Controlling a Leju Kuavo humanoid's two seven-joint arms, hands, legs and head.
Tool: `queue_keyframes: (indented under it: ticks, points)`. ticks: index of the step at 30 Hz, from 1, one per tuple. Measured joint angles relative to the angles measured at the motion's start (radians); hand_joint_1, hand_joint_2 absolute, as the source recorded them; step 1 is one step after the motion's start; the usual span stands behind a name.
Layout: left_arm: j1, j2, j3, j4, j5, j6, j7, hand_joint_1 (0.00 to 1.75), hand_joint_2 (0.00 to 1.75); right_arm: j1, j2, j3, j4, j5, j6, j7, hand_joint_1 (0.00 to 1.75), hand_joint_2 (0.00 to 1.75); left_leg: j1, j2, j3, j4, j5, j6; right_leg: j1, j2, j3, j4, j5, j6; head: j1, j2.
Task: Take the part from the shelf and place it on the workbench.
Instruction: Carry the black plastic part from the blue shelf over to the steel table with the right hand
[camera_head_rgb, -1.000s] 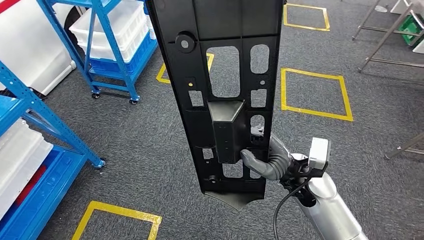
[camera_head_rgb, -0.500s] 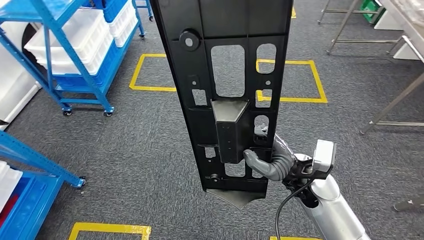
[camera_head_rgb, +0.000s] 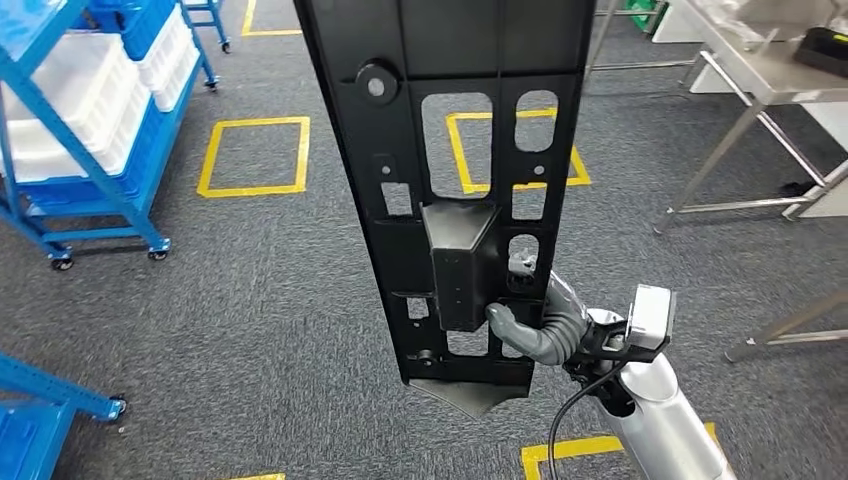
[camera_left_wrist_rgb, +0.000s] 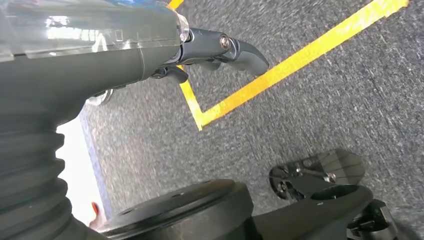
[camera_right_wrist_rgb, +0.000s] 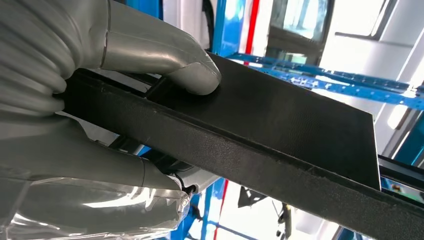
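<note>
A long black plastic panel (camera_head_rgb: 450, 150) with several cut-outs stands upright in the middle of the head view, above the carpet. My right hand (camera_head_rgb: 540, 325) grips it low on its right edge, thumb hooked against the boxy block on its face. In the right wrist view the thumb (camera_right_wrist_rgb: 190, 75) presses on the panel's flat face (camera_right_wrist_rgb: 280, 120) and the fingers wrap beneath its edge. The steel workbench (camera_head_rgb: 760, 75) stands at the far right. My left hand (camera_left_wrist_rgb: 220, 50) hangs over the carpet, fingers loosely apart, holding nothing.
A blue wheeled shelf rack (camera_head_rgb: 130, 190) with white crates (camera_head_rgb: 60, 110) stands at the left. Yellow tape squares (camera_head_rgb: 255, 155) mark the grey carpet. A black object (camera_head_rgb: 825, 45) lies on the workbench, and steel table legs (camera_head_rgb: 790, 325) slant in at the right.
The whole view has swung: the blue rack slid left and the steel workbench came in at the right. The panel and my right hand keep the same place in the picture.
</note>
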Motion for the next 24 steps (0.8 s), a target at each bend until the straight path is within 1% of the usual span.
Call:
queue_keyframes:
  ticks: [1, 2, 3, 4, 5, 6, 7, 8, 9, 10, 11, 12, 13, 14, 15, 16, 17, 18, 19, 20, 21, 22, 23, 24]
  points:
    - [0.001, 0.000, 0.000, 0.000, 0.001, 0.000, 0.000, 0.00, 1.75, 0.001, 0.000, 0.000, 0.000, 0.001, 0.001, 0.000, 1.71, 1.75, -0.001, 0.012, 0.000, 0.000, -0.001, 0.000, -0.002, -0.003, -0.009, 0.022, 0.000, 0.002, 0.000, 0.000]
    - [0.001, 0.001, 0.000, 0.000, 0.001, 0.000, 0.000, 0.00, 1.75, 0.002, 0.000, 0.000, 0.000, 0.001, 0.002, 0.000, 1.71, 1.75, -0.002, 0.024, 0.002, 0.000, -0.003, -0.001, -0.004, -0.007, 0.003, 0.002, 0.019, 0.003, 0.000, 0.000]
    - [0.001, 0.001, 0.001, 0.000, 0.001, 0.000, 0.000, 0.00, 1.75, 0.001, 0.000, 0.000, 0.000, 0.001, 0.004, 0.000, 1.71, 1.75, -0.002, 0.034, 0.005, 0.001, -0.005, -0.002, -0.004, -0.015, 0.036, -0.055, 0.051, 0.002, 0.000, 0.000]
    - [0.001, 0.001, 0.001, 0.000, 0.001, 0.000, -0.001, 0.00, 1.75, 0.001, 0.000, 0.000, 0.000, 0.001, 0.006, 0.000, 1.71, 1.75, -0.003, 0.044, 0.008, 0.001, -0.008, -0.005, -0.002, -0.036, 0.076, -0.129, 0.079, -0.001, 0.000, 0.000]
    - [0.001, 0.001, 0.001, 0.000, 0.001, 0.001, -0.001, 0.00, 1.75, -0.001, 0.000, 0.000, 0.000, 0.002, 0.008, 0.000, 1.71, 1.75, -0.005, 0.053, 0.011, 0.002, -0.012, -0.010, 0.004, -0.057, 0.112, -0.194, 0.098, -0.007, 0.000, 0.000]
    - [0.002, 0.001, 0.001, 0.000, 0.001, 0.001, -0.002, 0.00, 1.75, -0.003, 0.000, 0.000, 0.000, 0.003, 0.009, 0.000, 1.71, 1.75, -0.008, 0.060, 0.012, 0.003, -0.015, -0.014, 0.009, -0.073, 0.134, -0.237, 0.106, -0.013, 0.000, 0.000]
    - [0.003, 0.002, 0.001, 0.000, 0.001, 0.001, -0.003, 0.00, 1.75, -0.005, 0.001, 0.000, 0.000, 0.003, 0.011, 0.000, 1.71, 1.75, -0.010, 0.069, 0.013, 0.003, -0.018, -0.019, 0.015, -0.081, 0.141, -0.255, 0.103, -0.020, 0.000, 0.000]
    - [0.003, 0.002, 0.002, 0.000, 0.000, 0.002, -0.004, 0.00, 1.75, -0.007, 0.001, -0.001, 0.000, 0.004, 0.012, 0.000, 1.71, 1.75, -0.012, 0.078, 0.014, 0.002, -0.020, -0.024, 0.019, -0.074, 0.140, -0.258, 0.102, -0.025, 0.000, 0.000]
    - [0.003, 0.002, 0.002, 0.000, 0.000, 0.002, -0.005, 0.00, 1.75, -0.007, 0.001, -0.001, -0.001, 0.004, 0.013, -0.001, 1.71, 1.75, -0.012, 0.084, 0.016, 0.002, -0.023, -0.029, 0.016, -0.063, 0.140, -0.259, 0.103, -0.031, 0.000, 0.000]
    - [0.002, 0.002, 0.002, 0.000, -0.001, 0.002, -0.006, 0.00, 1.75, -0.008, 0.001, -0.002, -0.002, 0.004, 0.014, -0.001, 1.71, 1.75, -0.010, 0.077, 0.016, 0.008, -0.030, -0.034, 0.015, -0.053, 0.141, -0.262, 0.104, -0.036, 0.000, 0.000]
    - [0.002, 0.002, 0.002, 0.000, -0.002, 0.003, -0.006, 0.00, 1.75, -0.010, 0.001, -0.003, -0.002, 0.003, 0.015, -0.002, 1.71, 1.75, -0.008, 0.060, 0.009, 0.029, -0.046, -0.039, 0.012, -0.043, 0.143, -0.266, 0.106, -0.042, 0.000, 0.000]
    - [0.001, 0.003, 0.003, 0.000, -0.002, 0.003, -0.007, 0.00, 1.75, -0.012, 0.001, -0.003, -0.003, 0.002, 0.016, -0.003, 1.71, 1.75, -0.006, 0.037, -0.008, 0.071, -0.071, -0.044, 0.009, -0.034, 0.144, -0.269, 0.107, -0.048, 0.000, 0.000]
    - [-0.001, 0.003, 0.004, 0.000, -0.002, 0.003, -0.008, 0.00, 1.75, -0.014, 0.000, -0.003, -0.004, 0.002, 0.017, -0.003, 1.71, 1.75, -0.005, 0.015, -0.036, 0.133, -0.102, -0.047, 0.010, -0.026, 0.144, -0.270, 0.107, -0.052, 0.000, 0.000]
    - [-0.004, 0.003, 0.005, 0.000, -0.001, 0.003, -0.010, 0.00, 1.75, -0.015, 0.000, -0.003, -0.003, 0.001, 0.017, -0.003, 1.71, 1.75, -0.004, 0.004, -0.070, 0.205, -0.134, -0.049, 0.011, -0.017, 0.144, -0.269, 0.107, -0.055, 0.000, 0.000]
    - [-0.009, 0.003, 0.006, 0.000, 0.000, 0.003, -0.011, 0.00, 1.75, -0.015, 0.000, -0.002, -0.003, 0.001, 0.017, -0.004, 1.71, 1.75, -0.004, 0.000, -0.100, 0.266, -0.154, -0.051, 0.011, -0.006, 0.144, -0.269, 0.107, -0.056, 0.000, 0.000]
    - [-0.012, 0.003, 0.007, 0.000, 0.000, 0.003, -0.011, 0.00, 1.75, -0.015, 0.000, -0.002, -0.003, 0.001, 0.017, -0.004, 1.71, 1.75, -0.004, -0.001, -0.116, 0.299, -0.156, -0.051, 0.012, 0.006, 0.144, -0.267, 0.107, -0.056, 0.000, 0.000]
    - [-0.013, 0.003, 0.008, 0.000, 0.000, 0.003, -0.011, 0.00, 1.75, -0.014, 0.000, -0.002, -0.003, 0.001, 0.018, -0.004, 1.71, 1.75, -0.003, -0.002, -0.114, 0.290, -0.136, -0.051, 0.012, 0.019, 0.145, -0.266, 0.107, -0.056, 0.000, 0.000]
    - [-0.013, 0.003, 0.008, 0.000, -0.001, 0.003, -0.010, 0.00, 1.75, -0.015, 0.000, -0.002, -0.003, 0.000, 0.018, -0.005, 1.71, 1.75, -0.002, -0.006, -0.095, 0.244, -0.100, -0.050, 0.012, 0.033, 0.145, -0.263, 0.106, -0.055, 0.000, 0.000]
    - [-0.010, 0.003, 0.008, 0.000, -0.002, 0.003, -0.009, 0.00, 1.75, -0.015, 0.000, -0.002, -0.003, 0.000, 0.018, -0.007, 1.71, 1.75, 0.001, -0.022, -0.068, 0.175, -0.060, -0.049, 0.011, 0.046, 0.144, -0.259, 0.105, -0.053, 0.000, 0.000]
    - [-0.007, 0.004, 0.008, 0.000, -0.002, 0.003, -0.008, 0.00, 1.75, -0.015, 0.000, -0.002, -0.003, -0.001, 0.018, -0.009, 1.71, 1.75, 0.004, -0.047, -0.042, 0.110, -0.031, -0.047, 0.011, 0.059, 0.142, -0.254, 0.104, -0.049, 0.000, 0.000]
    - [-0.006, 0.004, 0.009, 0.000, -0.003, 0.002, -0.007, 0.00, 1.75, -0.016, -0.001, -0.002, -0.003, -0.001, 0.018, -0.010, 1.71, 1.75, 0.006, -0.069, -0.025, 0.063, -0.016, -0.045, 0.011, 0.070, 0.137, -0.250, 0.105, -0.044, 0.000, 0.000]
    - [-0.005, 0.004, 0.010, 0.000, -0.003, 0.002, -0.007, 0.00, 1.75, -0.016, -0.001, -0.002, -0.003, -0.002, 0.018, -0.012, 1.71, 1.75, 0.007, -0.086, -0.017, 0.037, -0.013, -0.042, 0.009, 0.080, 0.130, -0.248, 0.107, -0.038, 0.000, 0.000]
    - [-0.005, 0.004, 0.011, 0.000, -0.003, 0.001, -0.006, 0.00, 1.75, -0.016, -0.001, -0.002, -0.003, -0.002, 0.018, -0.012, 1.71, 1.75, 0.006, -0.088, -0.015, 0.031, -0.016, -0.038, 0.008, 0.090, 0.125, -0.248, 0.111, -0.030, 0.000, 0.000]
    - [-0.006, 0.004, 0.012, 0.000, -0.002, 0.001, -0.005, 0.00, 1.75, -0.015, -0.001, -0.002, -0.003, -0.003, 0.018, -0.012, 1.71, 1.75, 0.005, -0.079, -0.014, 0.025, -0.015, -0.031, 0.006, 0.100, 0.121, -0.251, 0.115, -0.022, 0.000, 0.000]
